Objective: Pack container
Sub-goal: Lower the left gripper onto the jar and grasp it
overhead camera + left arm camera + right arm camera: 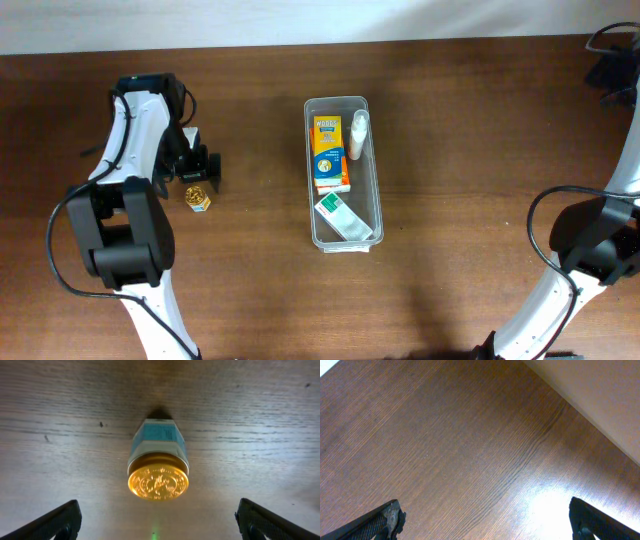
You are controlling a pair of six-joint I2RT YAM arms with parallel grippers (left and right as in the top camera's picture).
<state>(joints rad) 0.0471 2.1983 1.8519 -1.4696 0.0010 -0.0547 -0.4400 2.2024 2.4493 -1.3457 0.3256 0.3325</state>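
The container (335,99), a long clear plastic bin, lies in the middle of the table. In it are an orange box (330,153), a white bottle (358,135) and a green-and-white packet (343,218). A small jar with a gold lid (197,198) stands on the table to the left. My left gripper (197,178) hovers just behind the jar, open. In the left wrist view the jar (158,477) sits ahead of the wide-apart fingers (60,522), untouched. My right gripper (612,68) is at the far right back corner, open over bare wood (487,527).
The table is dark wood, with a pale wall along its back edge (600,400). The left arm's body (125,230) stands at the front left and the right arm (590,240) at the front right. Cables trail near both arms.
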